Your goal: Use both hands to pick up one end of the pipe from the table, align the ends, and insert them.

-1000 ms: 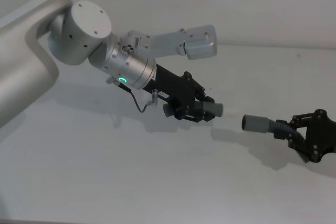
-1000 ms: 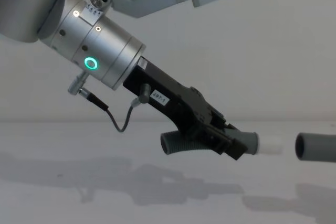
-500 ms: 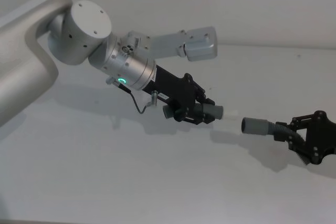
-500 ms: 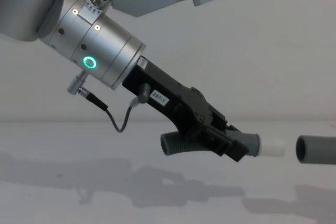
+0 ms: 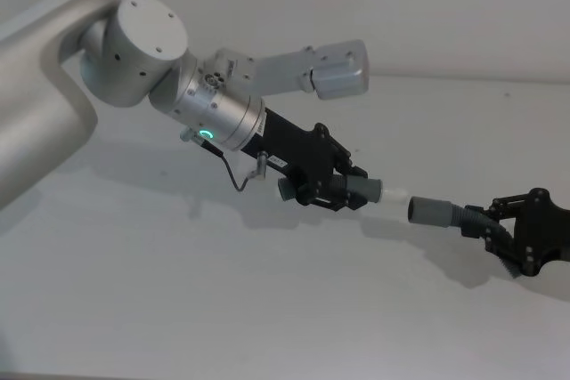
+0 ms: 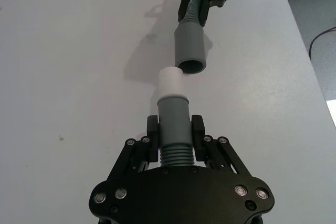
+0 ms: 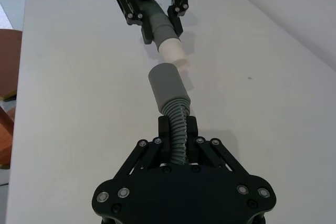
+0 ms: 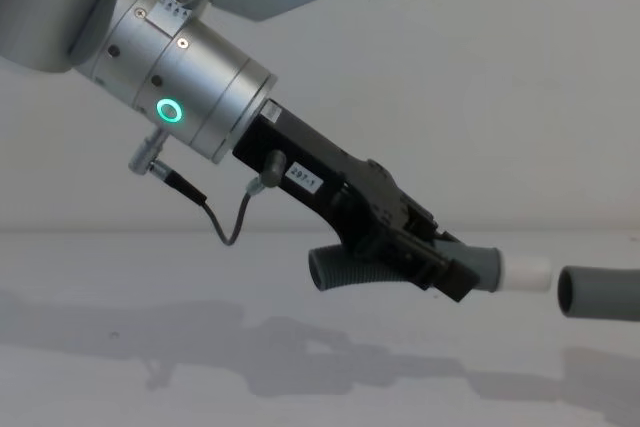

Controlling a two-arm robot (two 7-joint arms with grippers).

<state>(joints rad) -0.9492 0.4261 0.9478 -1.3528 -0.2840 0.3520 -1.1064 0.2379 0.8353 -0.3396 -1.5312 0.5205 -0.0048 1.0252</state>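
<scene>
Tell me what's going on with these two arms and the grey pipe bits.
The robot is joining two pipe pieces in mid-air above the white table. The left end effector grips the ribbed curved piece, its white spigot pointing at the other piece. The right end effector holds the more sharply bent tube by its ribbed section. The spigot sits just short of the tube's open mouth, roughly lined up but not yet inserted.

Silver cylindrical wrist with green ring light, grey cable, black plastic two-finger left gripper bearing white label.
</scene>
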